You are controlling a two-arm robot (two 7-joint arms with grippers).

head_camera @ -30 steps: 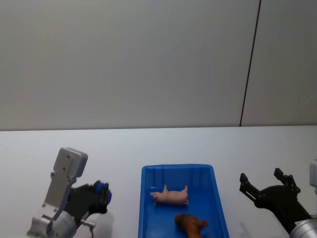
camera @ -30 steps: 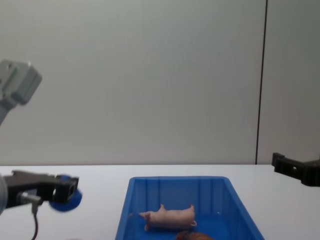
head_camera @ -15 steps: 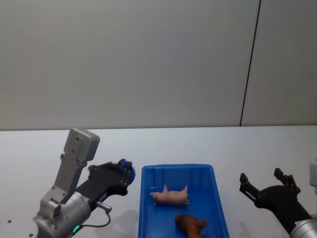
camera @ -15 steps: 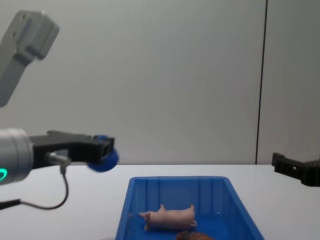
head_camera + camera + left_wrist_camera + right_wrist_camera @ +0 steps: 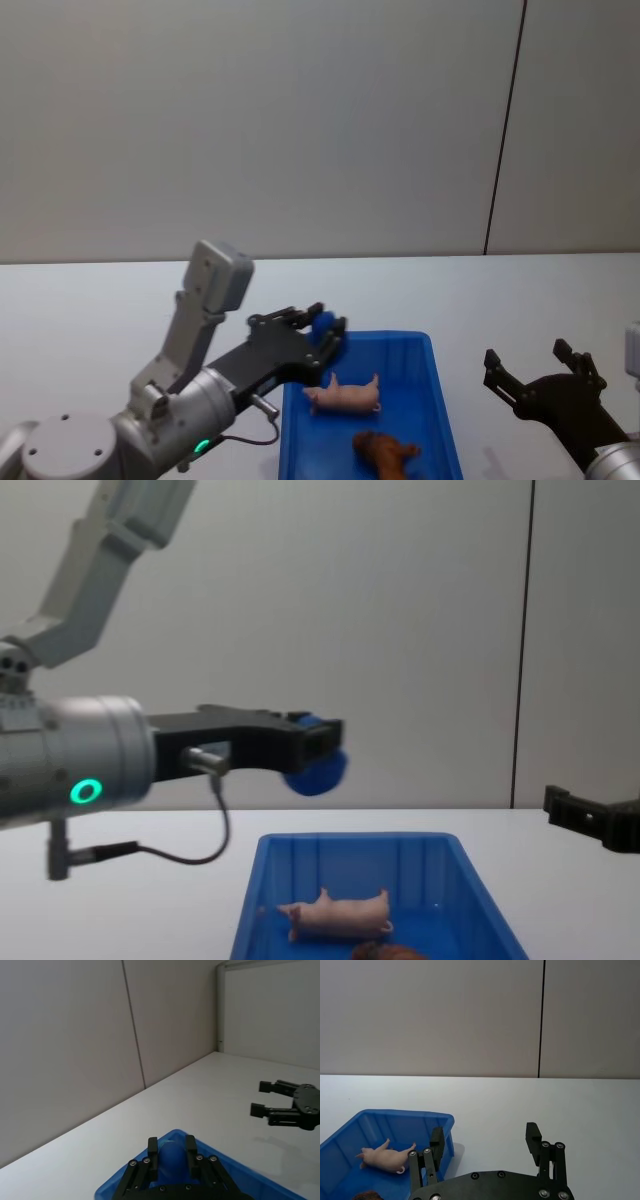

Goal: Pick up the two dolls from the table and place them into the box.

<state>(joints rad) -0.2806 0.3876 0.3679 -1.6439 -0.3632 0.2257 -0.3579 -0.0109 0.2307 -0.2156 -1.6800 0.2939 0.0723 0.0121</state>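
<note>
Jaws closed on a small blue object (image 5: 318, 770), perhaps a ball, are being held by the left gripper (image 5: 322, 330) above the box (image 5: 440, 400)'s far left corner; inside it, the pink pig (image 5: 345, 394) and brown doll (image 5: 385, 452) are lying, while the right gripper (image 5: 545, 378), jaws wide, is being held right of the box.

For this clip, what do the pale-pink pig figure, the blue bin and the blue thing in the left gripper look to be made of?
Pale-pink pig figure: looks like soft matte rubber or plush; which one is unclear.
Blue rectangular bin: moulded plastic, slightly glossy, with ribbed inner walls and a thick rim.
Blue rounded object clamped in the left gripper: matte, possibly soft foam or fabric; its outline is too vague to say more.
</note>
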